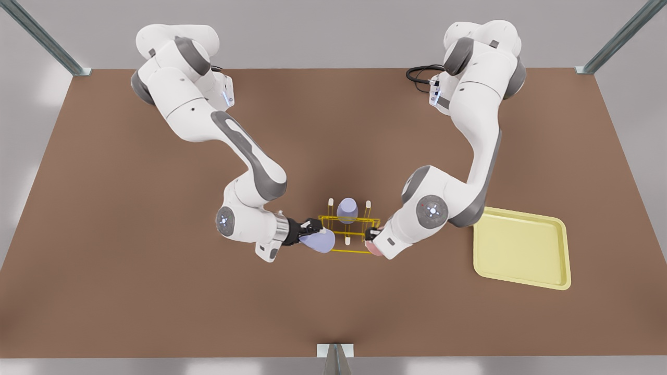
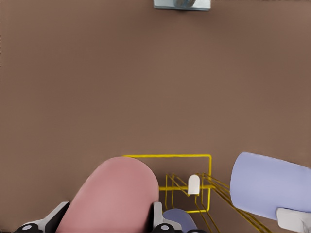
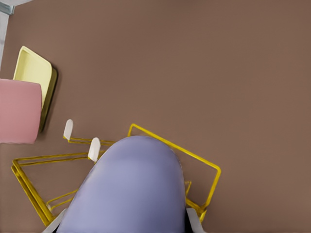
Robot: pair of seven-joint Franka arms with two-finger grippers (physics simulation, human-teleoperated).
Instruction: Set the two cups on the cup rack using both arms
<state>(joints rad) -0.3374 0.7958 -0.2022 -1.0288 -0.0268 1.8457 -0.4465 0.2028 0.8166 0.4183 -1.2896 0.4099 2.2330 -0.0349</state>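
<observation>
The yellow wire cup rack [image 1: 348,229] stands mid-table, its pegs tipped white. A lavender-blue cup [image 1: 347,209] sits upside down on a back peg. My right gripper [image 1: 311,229], on the front view's left arm, is shut on a second lavender-blue cup [image 1: 319,241] [image 3: 129,189], held tilted at the rack's near left corner. My left gripper [image 1: 372,235], on the front view's right arm, is shut on the salmon pink cup [image 1: 374,248] [image 2: 114,199] at the rack's near right corner. In the left wrist view the rack [image 2: 167,158] lies just past the pink cup.
A flat pale-yellow tray [image 1: 521,247] lies at the front view's right, close to the left arm's elbow. Bare brown table [image 1: 156,291] stretches around the rack. Metal frame posts stand at the table's corners and front edge.
</observation>
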